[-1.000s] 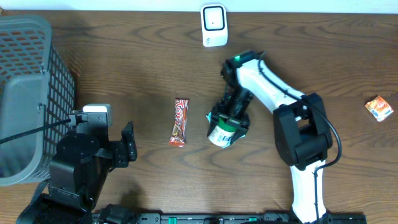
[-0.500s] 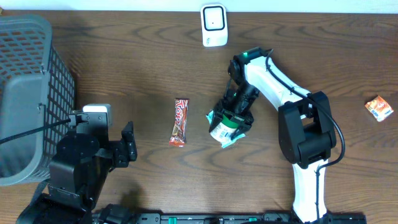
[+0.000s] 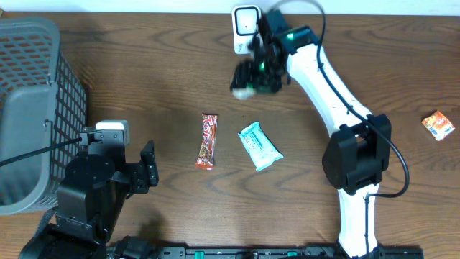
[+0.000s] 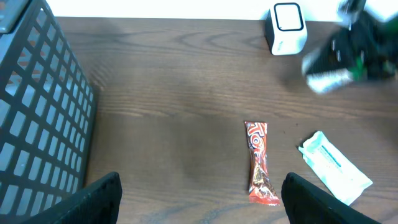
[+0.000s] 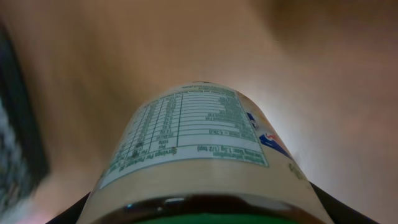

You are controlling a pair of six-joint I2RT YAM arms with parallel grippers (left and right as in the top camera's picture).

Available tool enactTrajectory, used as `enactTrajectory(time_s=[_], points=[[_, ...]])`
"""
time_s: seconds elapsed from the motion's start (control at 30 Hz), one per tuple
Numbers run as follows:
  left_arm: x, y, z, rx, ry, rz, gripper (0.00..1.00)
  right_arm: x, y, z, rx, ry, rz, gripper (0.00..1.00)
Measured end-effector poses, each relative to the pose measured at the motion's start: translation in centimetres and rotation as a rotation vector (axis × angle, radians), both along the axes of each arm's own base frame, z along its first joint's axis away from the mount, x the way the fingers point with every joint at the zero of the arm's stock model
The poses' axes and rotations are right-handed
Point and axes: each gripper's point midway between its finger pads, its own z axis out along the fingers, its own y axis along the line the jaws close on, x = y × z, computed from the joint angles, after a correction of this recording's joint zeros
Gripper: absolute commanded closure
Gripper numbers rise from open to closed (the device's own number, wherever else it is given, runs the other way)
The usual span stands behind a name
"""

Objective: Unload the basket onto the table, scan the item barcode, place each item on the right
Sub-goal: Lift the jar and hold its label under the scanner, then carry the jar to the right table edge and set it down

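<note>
Bottle [image 5: 193, 143] gripped beside the scanner [image 3: 246, 27]
The right gripper [image 3: 253, 72] clasps the labelled bottle, motion-blurred, at the table's 12 o'clock, just at 6 o'clock of the white scanner. The left gripper [image 3: 147, 169] sits at 8 o'clock, fingers wide, holding nothing.

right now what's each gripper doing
left gripper: open, holding nothing
right gripper: closed on the bottle
</note>
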Motion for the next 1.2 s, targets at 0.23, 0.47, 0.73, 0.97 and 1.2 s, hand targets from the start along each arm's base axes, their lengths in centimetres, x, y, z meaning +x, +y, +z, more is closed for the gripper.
enactTrajectory(time_s=[0.23, 0.47, 0.73, 0.97, 1.2], points=[[0.0, 0.0, 0.0, 0.000, 0.000, 0.000, 0.17, 8.4, -1.5, 3.8, -0.092, -0.389, -0.146, 0.44], [0.0, 0.0, 0.0, 0.000, 0.000, 0.000, 0.17, 13.5, -2.4, 6.4, -0.125, -0.627, -0.271, 0.44], [0.0, 0.0, 0.0, 0.000, 0.000, 0.000, 0.17, 18.6, -1.7, 5.4, -0.098, -0.822, -0.343, 0.40], [0.0, 0.0, 0.0, 0.000, 0.001, 0.000, 0.17, 21.1, -1.9, 1.7, -0.145, -0.905, -0.370, 0.37], [0.0, 0.0, 0.0, 0.000, 0.001, 0.000, 0.17, 21.7, -2.5, 0.0, -0.220, -0.935, -0.358, 0.37]])
